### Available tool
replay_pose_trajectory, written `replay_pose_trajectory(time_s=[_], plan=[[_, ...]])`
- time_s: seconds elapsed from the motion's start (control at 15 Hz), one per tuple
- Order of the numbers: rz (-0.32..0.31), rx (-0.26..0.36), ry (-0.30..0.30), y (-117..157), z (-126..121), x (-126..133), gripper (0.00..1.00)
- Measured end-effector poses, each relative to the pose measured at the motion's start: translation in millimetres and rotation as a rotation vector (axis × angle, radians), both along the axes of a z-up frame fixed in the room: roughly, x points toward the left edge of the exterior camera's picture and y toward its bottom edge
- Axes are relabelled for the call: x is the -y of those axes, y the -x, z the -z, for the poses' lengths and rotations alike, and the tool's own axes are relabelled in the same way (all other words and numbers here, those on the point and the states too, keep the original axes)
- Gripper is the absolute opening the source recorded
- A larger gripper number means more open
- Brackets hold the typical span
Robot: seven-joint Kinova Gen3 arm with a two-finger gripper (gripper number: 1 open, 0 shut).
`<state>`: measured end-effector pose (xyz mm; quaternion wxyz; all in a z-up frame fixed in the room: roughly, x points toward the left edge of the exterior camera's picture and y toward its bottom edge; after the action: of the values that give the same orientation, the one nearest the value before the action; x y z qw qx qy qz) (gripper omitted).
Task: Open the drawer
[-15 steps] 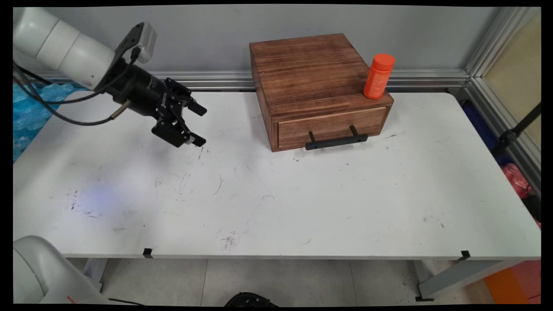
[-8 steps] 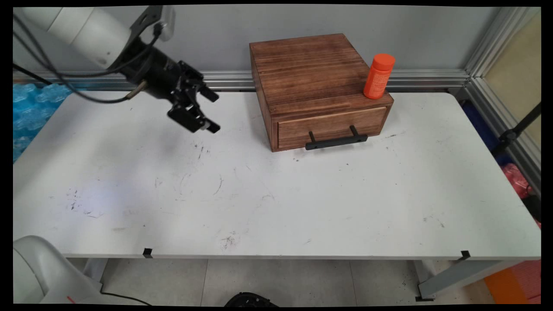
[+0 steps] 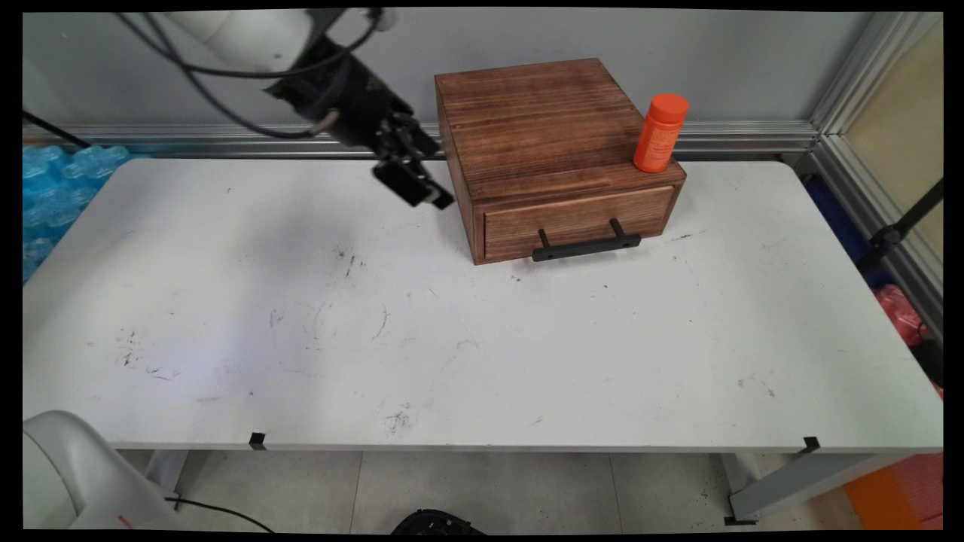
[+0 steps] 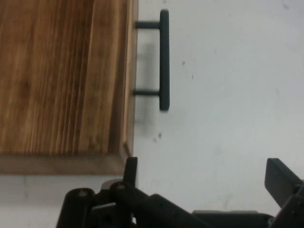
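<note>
The fingers are spread and hold nothing. The gripper hangs just beside the box's left front corner, clear of the bench. The handle lies level, its long axis along the box's front, and a bottle stands upright on the box's right front corner.

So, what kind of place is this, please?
Probably a robotics lab or test cell: a scuffed white table framed by aluminium rails, with only a wooden drawer box, an orange bottle and the arm's gripper.
</note>
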<state>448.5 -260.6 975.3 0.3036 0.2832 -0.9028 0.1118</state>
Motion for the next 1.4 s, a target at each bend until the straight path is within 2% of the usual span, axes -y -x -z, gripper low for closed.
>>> replay_pose_trajectory(time_s=[0.4,0.73,1.07,1.4], plan=[[-0.034,0.009,-0.007,53,2,24,1.0],[-0.057,0.038,-0.009,98,16,49,1.0],[-0.083,0.064,-0.027,146,43,80,1.0],[-0.104,0.094,-0.06,183,76,103,1.0]])
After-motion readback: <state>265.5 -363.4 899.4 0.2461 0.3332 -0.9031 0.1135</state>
